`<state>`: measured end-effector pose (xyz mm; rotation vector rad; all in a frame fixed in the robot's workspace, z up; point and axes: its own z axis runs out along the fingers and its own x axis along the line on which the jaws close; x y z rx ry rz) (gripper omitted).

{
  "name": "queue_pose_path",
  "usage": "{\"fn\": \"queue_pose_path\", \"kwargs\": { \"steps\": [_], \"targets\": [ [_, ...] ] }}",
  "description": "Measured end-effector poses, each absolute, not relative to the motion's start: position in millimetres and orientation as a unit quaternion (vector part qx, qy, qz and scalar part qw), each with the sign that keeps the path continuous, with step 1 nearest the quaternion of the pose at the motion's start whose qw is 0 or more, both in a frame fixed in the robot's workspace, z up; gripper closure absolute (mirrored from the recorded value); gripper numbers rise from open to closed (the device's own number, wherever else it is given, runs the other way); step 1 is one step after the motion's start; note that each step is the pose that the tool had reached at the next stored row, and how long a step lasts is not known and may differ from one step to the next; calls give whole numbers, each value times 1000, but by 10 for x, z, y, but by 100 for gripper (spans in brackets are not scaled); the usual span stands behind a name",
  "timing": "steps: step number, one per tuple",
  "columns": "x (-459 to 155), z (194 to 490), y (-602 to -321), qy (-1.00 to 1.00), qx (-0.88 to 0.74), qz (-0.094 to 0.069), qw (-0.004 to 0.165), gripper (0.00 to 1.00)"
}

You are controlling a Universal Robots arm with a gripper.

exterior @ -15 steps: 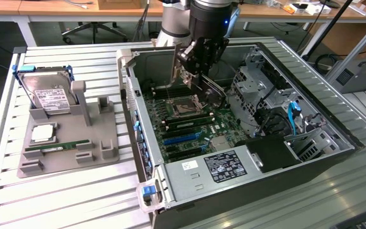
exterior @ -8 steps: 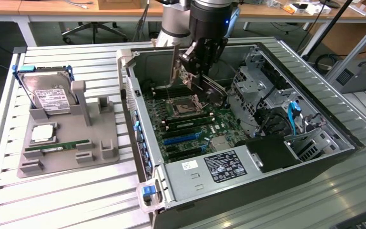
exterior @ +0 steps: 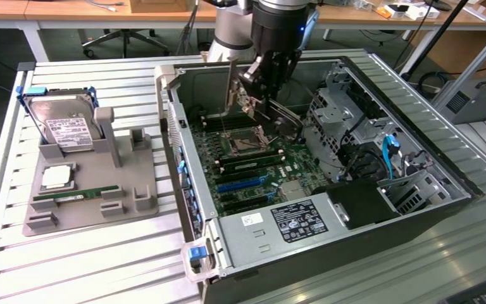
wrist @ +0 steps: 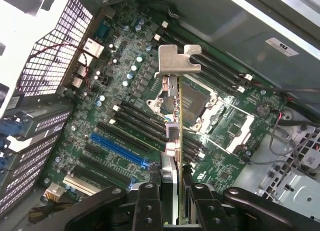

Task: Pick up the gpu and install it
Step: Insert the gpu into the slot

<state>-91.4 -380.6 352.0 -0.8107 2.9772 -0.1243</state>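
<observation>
Gripper (wrist: pixel 178 193) part-closed, clamping the gpu (wrist: pixel 180 116), a thin green board seen edge-on with a silver bracket (wrist: pixel 175 61) at its far end. It hangs upright over the motherboard (wrist: pixel 125 91), toward twelve o'clock inside the open case (exterior: pixel 172 114) in the exterior view. A grey parts stand (exterior: pixel 91 190) lies at nine o'clock.

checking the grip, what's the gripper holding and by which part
The gpu, its flat faces pinched by the gripper, away from its bracket.
</observation>
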Motion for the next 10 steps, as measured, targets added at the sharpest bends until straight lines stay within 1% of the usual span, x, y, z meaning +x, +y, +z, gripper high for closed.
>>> {"fn": "queue_pose_path", "kwargs": {
  "steps": [10],
  "targets": [
    [-914, 3519, -3808, 954, -295, -40, 28, 73]
  ]
}}
